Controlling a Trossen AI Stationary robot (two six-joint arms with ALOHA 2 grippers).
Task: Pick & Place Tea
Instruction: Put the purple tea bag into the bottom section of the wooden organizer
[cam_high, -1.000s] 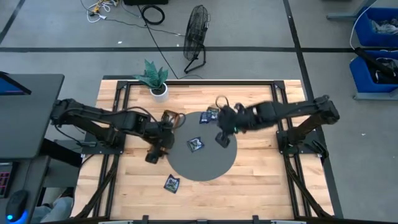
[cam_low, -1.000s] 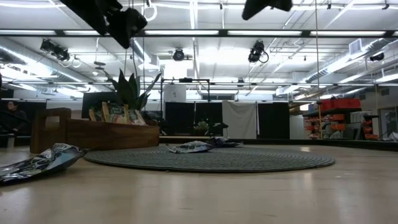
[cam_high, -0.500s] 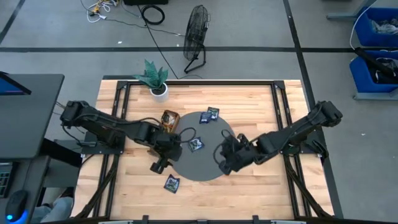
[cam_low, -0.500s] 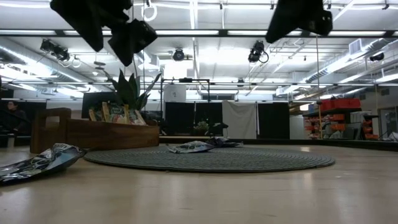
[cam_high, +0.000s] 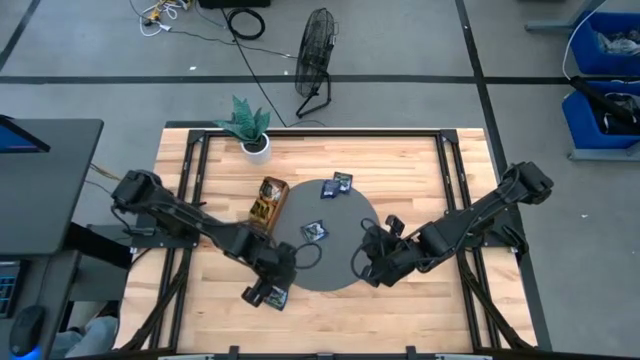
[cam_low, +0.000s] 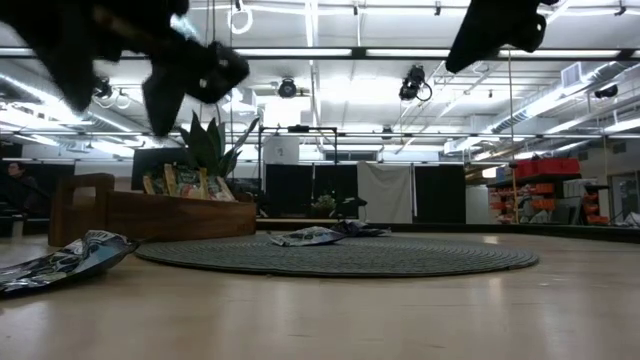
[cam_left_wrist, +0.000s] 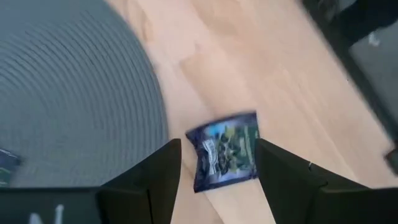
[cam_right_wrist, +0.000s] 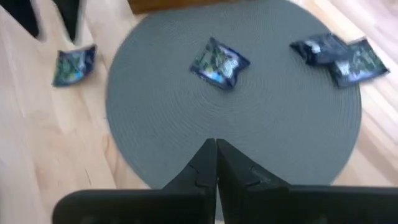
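Left gripper (cam_left_wrist: 217, 171), fingers open, hovers right over the dark blue sachet (cam_left_wrist: 226, 158) on the bare desk (cam_left_wrist: 298, 93) near-left of the mat (cam_left_wrist: 68, 93); right gripper (cam_right_wrist: 216, 163) closed, farther away.

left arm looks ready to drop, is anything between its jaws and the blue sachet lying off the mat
Nothing visible is in the way. The left gripper hangs with its jaws open right above the blue sachet, which lies alone on bare wood of the table beside the mat. The right gripper is shut, above the mat's right side.
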